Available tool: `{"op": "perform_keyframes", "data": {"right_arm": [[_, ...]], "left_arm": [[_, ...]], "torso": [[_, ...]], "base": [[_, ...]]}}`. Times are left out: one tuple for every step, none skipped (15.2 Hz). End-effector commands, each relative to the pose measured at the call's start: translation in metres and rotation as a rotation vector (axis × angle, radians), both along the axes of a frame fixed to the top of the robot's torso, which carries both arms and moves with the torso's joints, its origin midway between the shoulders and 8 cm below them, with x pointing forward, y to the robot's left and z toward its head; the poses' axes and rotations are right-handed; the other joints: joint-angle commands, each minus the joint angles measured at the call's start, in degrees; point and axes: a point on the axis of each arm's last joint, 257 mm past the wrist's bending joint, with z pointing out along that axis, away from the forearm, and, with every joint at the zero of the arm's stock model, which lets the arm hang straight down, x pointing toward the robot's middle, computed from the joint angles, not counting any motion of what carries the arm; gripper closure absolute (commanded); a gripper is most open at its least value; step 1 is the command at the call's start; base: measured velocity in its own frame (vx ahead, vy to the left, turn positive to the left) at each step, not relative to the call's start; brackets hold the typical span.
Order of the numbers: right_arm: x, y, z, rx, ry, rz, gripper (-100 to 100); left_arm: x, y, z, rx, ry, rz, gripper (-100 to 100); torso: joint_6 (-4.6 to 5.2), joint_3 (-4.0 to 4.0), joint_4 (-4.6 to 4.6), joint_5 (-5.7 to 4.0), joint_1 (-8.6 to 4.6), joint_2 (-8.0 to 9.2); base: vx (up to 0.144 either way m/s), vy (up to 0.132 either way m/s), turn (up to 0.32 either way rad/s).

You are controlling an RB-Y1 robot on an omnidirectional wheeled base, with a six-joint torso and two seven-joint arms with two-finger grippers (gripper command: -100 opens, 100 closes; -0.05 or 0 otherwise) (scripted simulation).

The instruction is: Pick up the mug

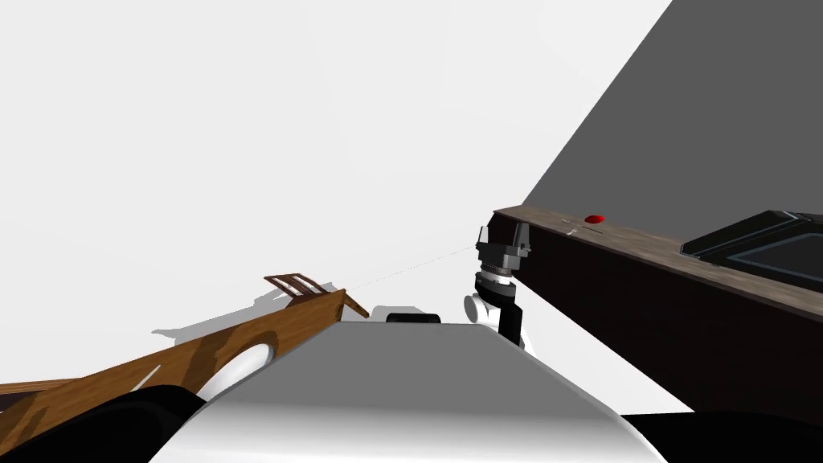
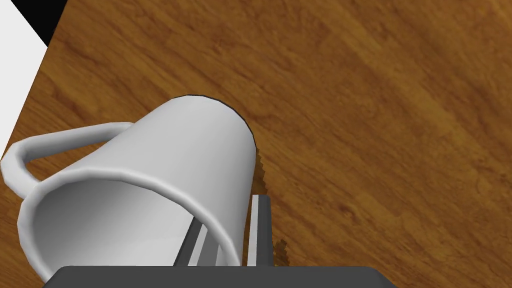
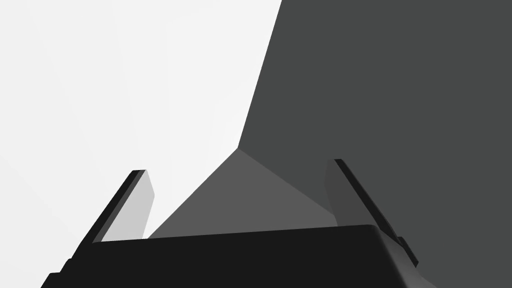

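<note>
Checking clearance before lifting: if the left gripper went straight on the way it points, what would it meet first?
Probably the brown wooden tabletop, just beyond the white mug whose wall the left gripper pinches; the depth is unclear.

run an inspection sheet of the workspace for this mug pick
surface: brown wooden table
job's things: white mug, empty, handle on the side away from the fingers
clutter: small red thing on a dark counter
grippers: left gripper shut on the mug's wall, one of its fingers outside, one inside; right gripper open, by the counter's end
cables: nothing seen
surroundings: white wall, grey wall
</note>
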Motion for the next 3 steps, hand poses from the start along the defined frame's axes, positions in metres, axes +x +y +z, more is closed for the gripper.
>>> {"op": "perform_keyframes", "data": {"right_arm": [[0.0,0.0,0.0,0.0,0.0,0.0,0],[0.0,0.0,0.0,0.0,0.0,0.0,0],[0.0,0.0,0.0,0.0,0.0,0.0,0]], "left_arm": [[-0.0001,0.0086,0.0108,-0.001,0.004,-0.001,100],[-0.0001,0.011,0.014,-0.001,0.006,-0.002,100],[-0.0005,0.0074,0.0086,0.001,0.005,-0.003,100]], "torso": [[0.0,0.0,0.0,0.0,0.0,0.0],[-0.01,-0.01,0.0,-0.01,-0.04,-0.02],[0.01,-0.02,0.0,-0.02,-0.04,-0.04]], "base": [[0.019,-0.065,0.029],[0.019,-0.057,0.028],[0.01,-0.03,0.007]]}}
